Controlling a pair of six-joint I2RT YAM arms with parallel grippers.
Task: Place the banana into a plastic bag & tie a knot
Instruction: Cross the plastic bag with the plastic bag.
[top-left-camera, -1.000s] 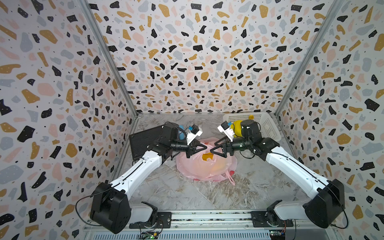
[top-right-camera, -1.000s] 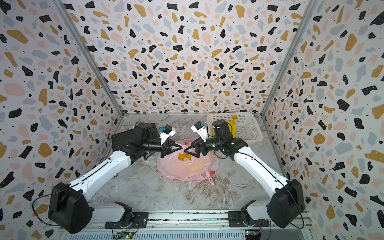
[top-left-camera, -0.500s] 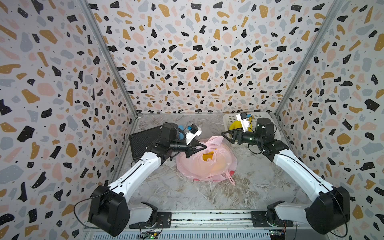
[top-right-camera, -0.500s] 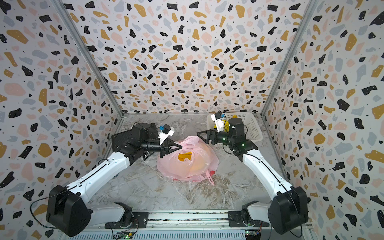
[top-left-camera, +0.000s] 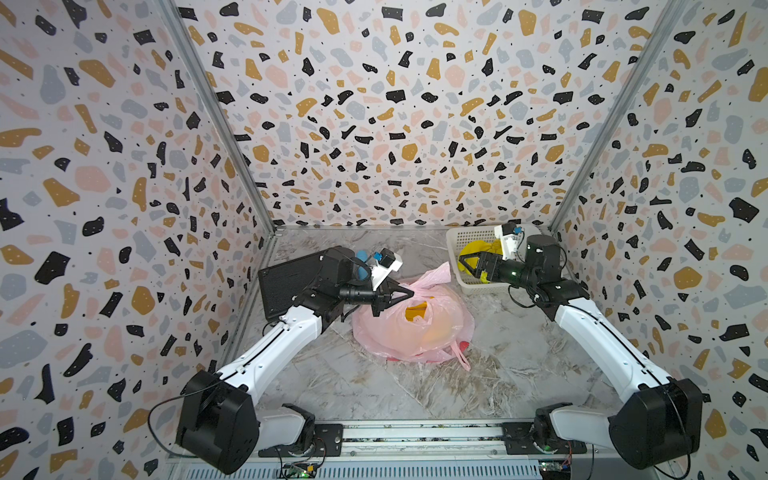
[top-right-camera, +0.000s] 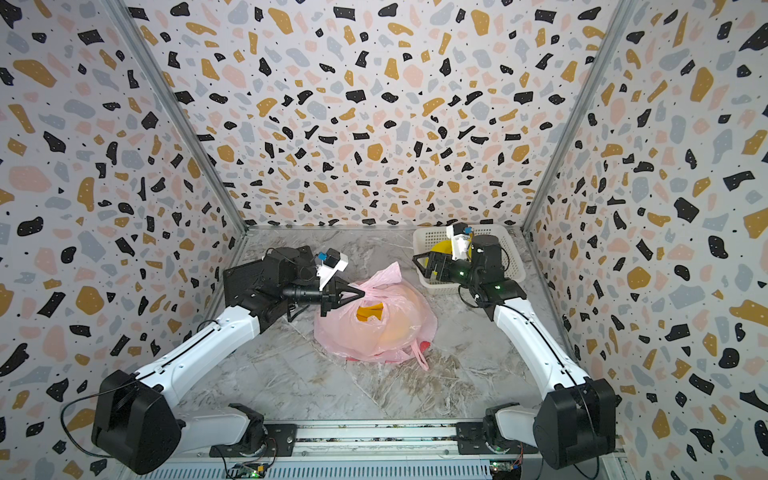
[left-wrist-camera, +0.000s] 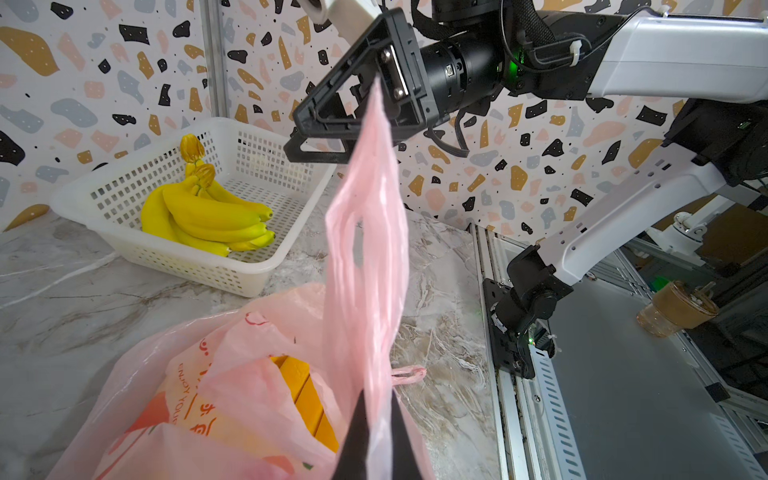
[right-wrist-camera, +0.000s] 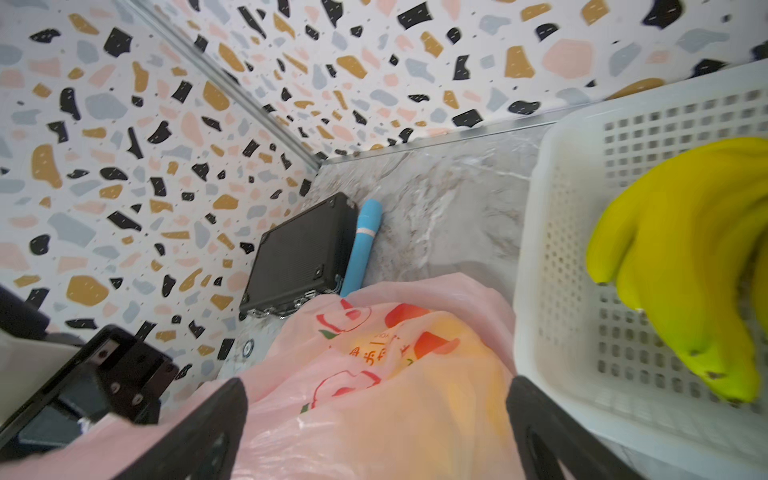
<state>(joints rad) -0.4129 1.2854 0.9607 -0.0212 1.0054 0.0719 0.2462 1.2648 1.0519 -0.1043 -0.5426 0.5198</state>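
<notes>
A pink plastic bag (top-left-camera: 415, 332) (top-right-camera: 374, 332) lies slumped mid-table, and something yellow (left-wrist-camera: 305, 390) shows in its mouth. My left gripper (top-left-camera: 410, 293) (top-right-camera: 362, 294) (left-wrist-camera: 377, 415) is shut on one bag handle (left-wrist-camera: 365, 249), which stands up as a long strip. A bunch of bananas (left-wrist-camera: 208, 216) (right-wrist-camera: 685, 257) lies in the white basket (top-left-camera: 453, 241) (right-wrist-camera: 552, 249) at the back right. My right gripper (top-left-camera: 465, 268) (top-right-camera: 419, 266) (right-wrist-camera: 376, 386) hangs open and holds nothing. It is at the basket's near left corner, apart from the bag.
A black case (top-left-camera: 291, 282) (right-wrist-camera: 299, 257) and a blue cylinder (right-wrist-camera: 365, 245) lie at the back left, behind the left arm. The bag's other handle (top-left-camera: 462, 358) trails toward the front. Patterned walls close in three sides.
My right gripper has left the bag's mouth, drawn back right to the basket and opened wide. The left gripper keeps its hold; the bag top now stands up higher.
</notes>
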